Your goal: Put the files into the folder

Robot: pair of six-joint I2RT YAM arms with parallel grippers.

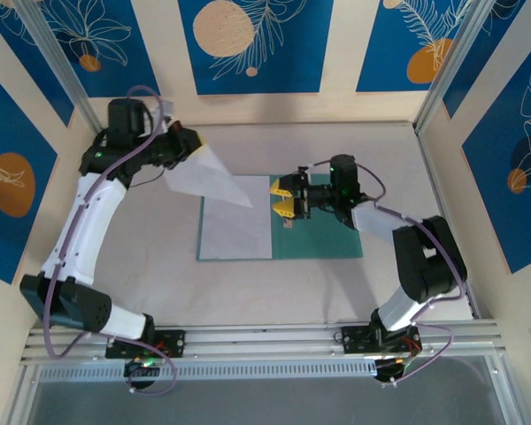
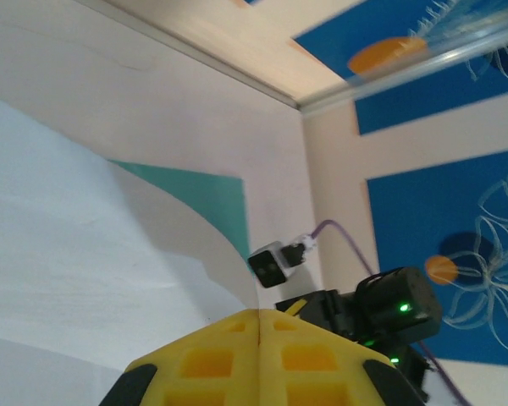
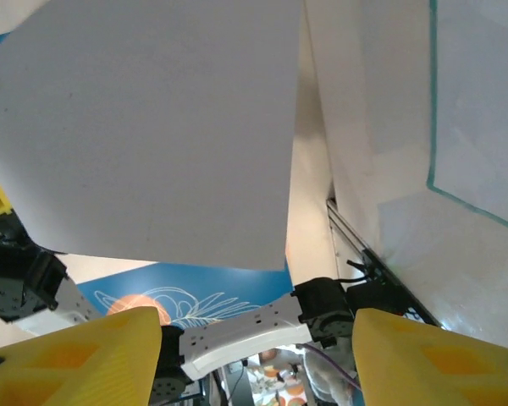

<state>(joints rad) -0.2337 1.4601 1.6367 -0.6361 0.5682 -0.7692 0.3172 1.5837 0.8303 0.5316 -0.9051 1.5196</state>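
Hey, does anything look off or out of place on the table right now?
One sheet is not lying flat. The left gripper pinches it at one end, so it hangs tilted in the air, with its low corner over the open folder. The other sheet lies flat on the folder's left half.

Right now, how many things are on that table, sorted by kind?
Teal folder: 1
White paper sheets: 2, a lifted sheet and a flat sheet lying on the folder
Robot arms: 2, the left arm and the right arm
Total: 5
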